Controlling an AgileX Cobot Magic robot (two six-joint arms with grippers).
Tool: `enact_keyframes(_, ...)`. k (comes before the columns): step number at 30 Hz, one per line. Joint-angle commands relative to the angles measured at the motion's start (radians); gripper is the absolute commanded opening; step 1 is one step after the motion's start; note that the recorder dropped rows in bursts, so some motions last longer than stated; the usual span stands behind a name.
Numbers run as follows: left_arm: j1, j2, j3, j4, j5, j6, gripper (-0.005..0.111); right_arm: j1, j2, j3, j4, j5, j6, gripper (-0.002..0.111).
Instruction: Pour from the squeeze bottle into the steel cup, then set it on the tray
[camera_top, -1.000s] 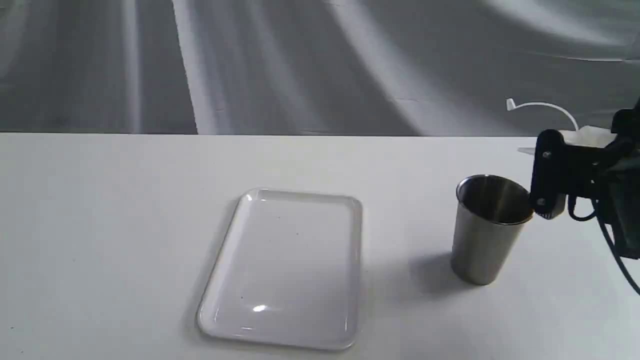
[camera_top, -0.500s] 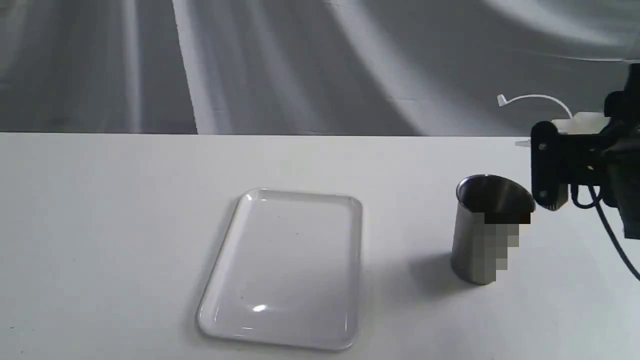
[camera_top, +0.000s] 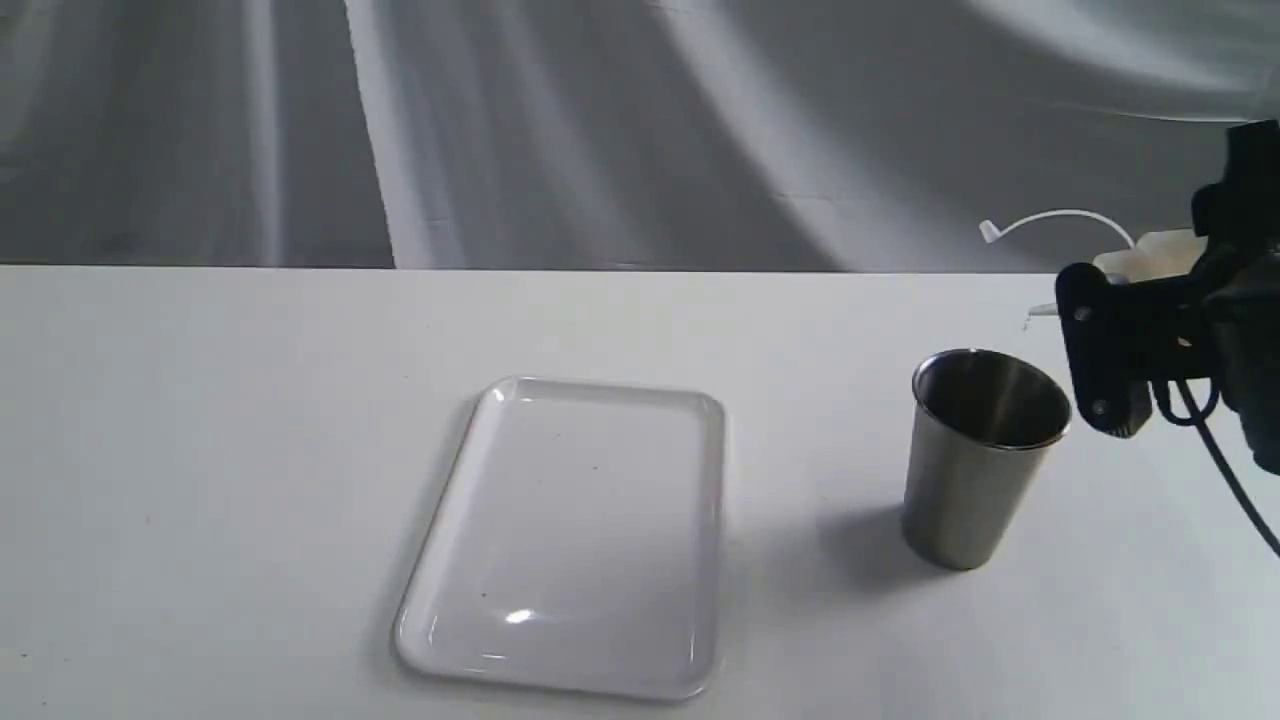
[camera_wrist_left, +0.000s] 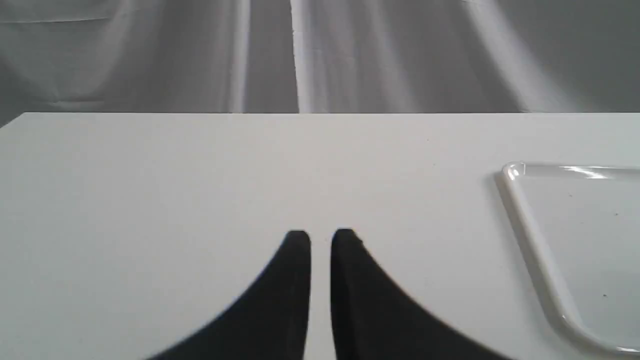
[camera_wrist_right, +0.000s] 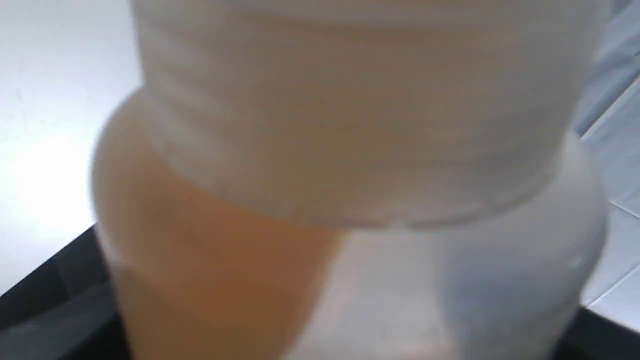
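Observation:
The steel cup stands upright on the white table, to the right of the white tray. My right gripper is shut on the squeeze bottle, which lies tipped on its side just right of and above the cup's rim. Its nozzle points left toward the cup and its cap strap arcs up. In the right wrist view the bottle fills the frame, with amber liquid pooled to one side. My left gripper hovers shut over bare table, with the tray's corner off to one side.
Grey draped cloth hangs behind the table's far edge. The tray holds nothing. A black cable hangs from the right arm near the cup.
The right gripper rose a little, then dipped, tipping the bottle further; the nozzle and strap tip moved left toward the cup. Cup, tray and left arm stayed still.

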Motion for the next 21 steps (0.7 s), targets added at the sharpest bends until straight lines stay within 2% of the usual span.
enact_keyframes(1, -0.002, -0.003, 0.004, 0.000, -0.007, -0.004, 0.008, -0.009, -0.007, -0.008, -0.030, 0.021, -0.027, 0.000)
enact_keyframes(21, -0.002, -0.003, 0.004, 0.000, -0.007, -0.005, 0.008, -0.009, -0.007, -0.008, -0.030, 0.021, -0.096, 0.000)
